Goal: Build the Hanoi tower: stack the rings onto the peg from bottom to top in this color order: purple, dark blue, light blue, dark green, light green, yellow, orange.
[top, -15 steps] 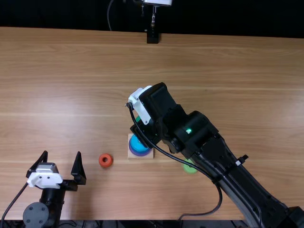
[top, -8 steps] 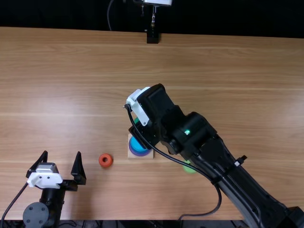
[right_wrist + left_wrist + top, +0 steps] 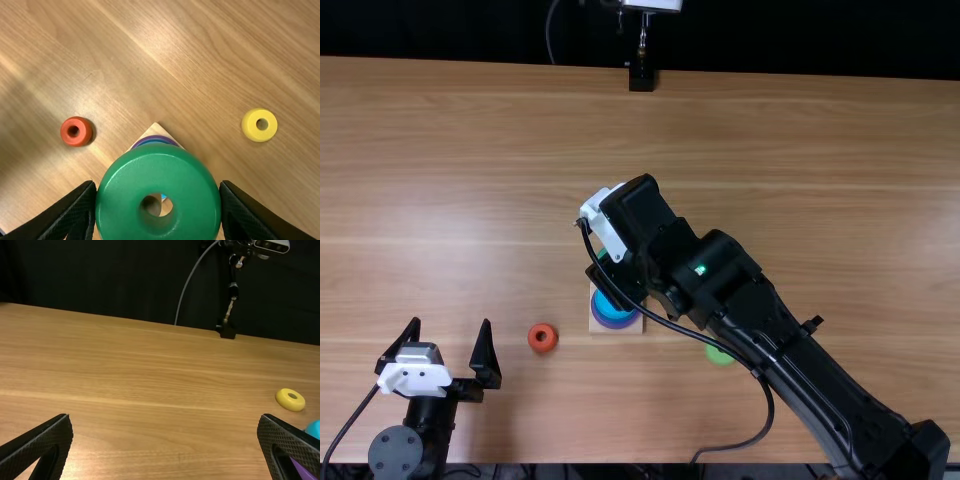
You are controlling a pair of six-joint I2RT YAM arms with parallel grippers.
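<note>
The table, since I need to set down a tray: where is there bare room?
Bare wood lies between the left gripper and the table's far edge, and more past the right arm toward that edge. It is crowded around the wooden base: stacked rings on it, the right arm overhead, and the orange ring, light green ring and yellow ring nearby.

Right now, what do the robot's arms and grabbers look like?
The left arm and right arm are black, each with a white bracket and black cable. The right one has a small green light, the left one a round grey cap. The left gripper and right gripper have flat, textured black fingers.
</note>
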